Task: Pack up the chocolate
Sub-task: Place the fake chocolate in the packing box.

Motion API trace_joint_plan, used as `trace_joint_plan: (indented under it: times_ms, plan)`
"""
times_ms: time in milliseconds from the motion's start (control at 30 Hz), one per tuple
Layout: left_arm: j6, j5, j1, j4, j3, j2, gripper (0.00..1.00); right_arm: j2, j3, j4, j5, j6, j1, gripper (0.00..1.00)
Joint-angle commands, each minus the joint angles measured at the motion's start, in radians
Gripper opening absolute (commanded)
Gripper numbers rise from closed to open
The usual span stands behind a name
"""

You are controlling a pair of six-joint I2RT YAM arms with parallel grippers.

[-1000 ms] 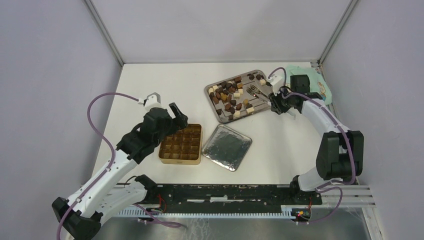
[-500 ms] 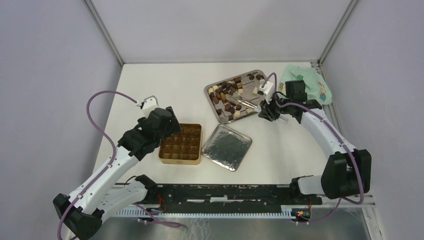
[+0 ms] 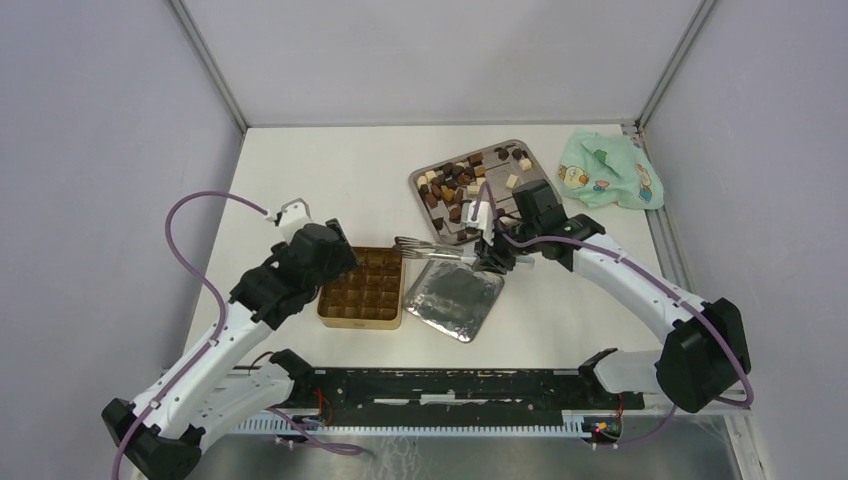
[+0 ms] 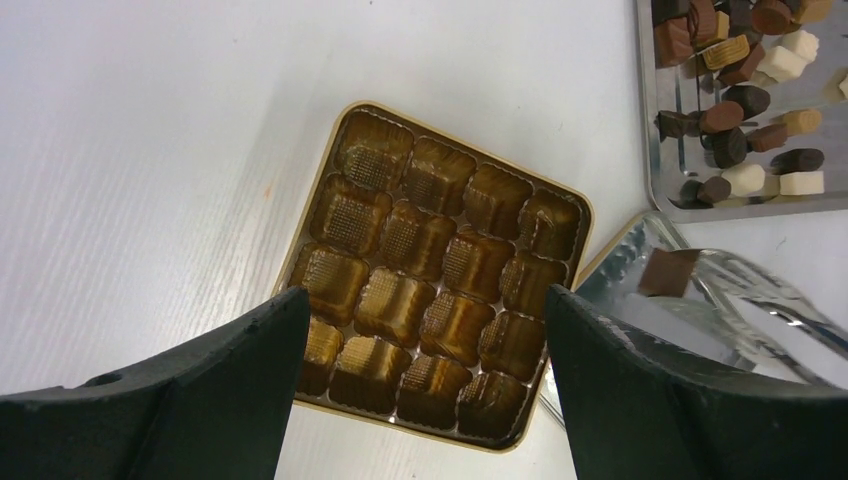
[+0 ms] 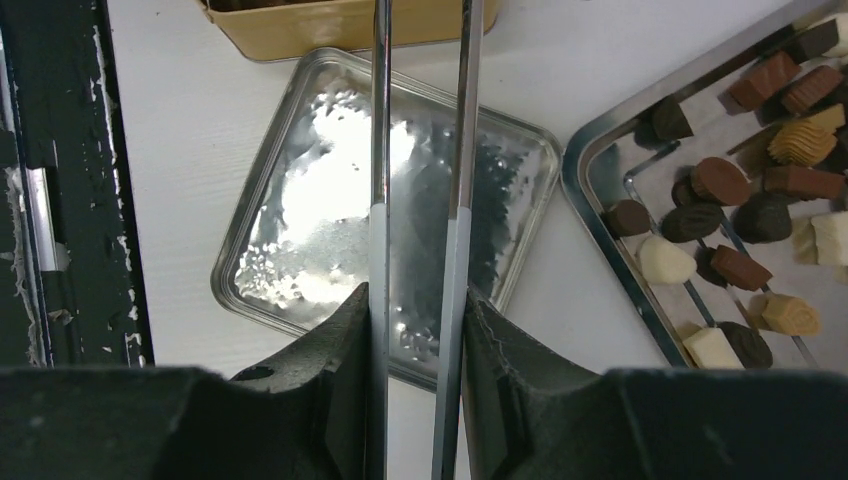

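Observation:
The chocolate pieces (image 3: pixel 462 186), dark, light brown and cream, lie in the silver tray (image 3: pixel 523 205); they also show in the right wrist view (image 5: pixel 760 200) and the left wrist view (image 4: pixel 745 100). My right gripper (image 3: pixel 490 252) (image 5: pixel 418 300) is shut on the long silver tongs (image 3: pixel 430 250) (image 5: pixel 380 150), which reach left over the silver lid (image 3: pixel 455 295). The tongs' tips pinch one brown chocolate cube (image 4: pixel 668 272) just right of the gold gridded tin (image 3: pixel 362 288) (image 4: pixel 430 260). My left gripper (image 3: pixel 335 262) (image 4: pixel 422 310) is open and empty, hovering over the tin's left part.
The lid (image 5: pixel 330 220) lies flat between the tin and the tray. A green cloth (image 3: pixel 610 170) lies at the back right corner. A black rail (image 3: pixel 450 385) runs along the near edge. Grey walls enclose the table.
My right gripper has carried the tongs from the tray leftward to above the lid, tips now near the tin. My left gripper has shifted slightly down and left over the tin.

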Motion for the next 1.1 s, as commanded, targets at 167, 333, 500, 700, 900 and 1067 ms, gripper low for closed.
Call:
trace_joint_plan:
  times_ms: [167, 333, 500, 700, 900, 1067]
  plan:
    - [-0.105, 0.041, 0.005, 0.079, -0.079, -0.114, 0.91, 0.038, 0.004, 0.047, 0.133, -0.007, 0.109, 0.06]
    - [-0.100, 0.037, 0.005, 0.074, -0.070, -0.131, 0.91, 0.105, 0.059, 0.034, 0.196, -0.005, 0.147, 0.07]
    - [-0.105, 0.041, 0.005, 0.075, -0.076, -0.135, 0.91, 0.136, 0.079, 0.040, 0.227, 0.007, 0.162, 0.08]
    - [-0.106, 0.046, 0.005, 0.086, -0.086, -0.135, 0.91, 0.148, 0.100, 0.045, 0.250, 0.019, 0.166, 0.09]
    - [-0.106, 0.050, 0.005, 0.096, -0.090, -0.130, 0.91, 0.175, 0.117, 0.047, 0.273, 0.031, 0.171, 0.11]
    - [-0.105, 0.055, 0.005, 0.100, -0.091, -0.128, 0.91, 0.187, 0.120, 0.044, 0.268, 0.032, 0.175, 0.18]
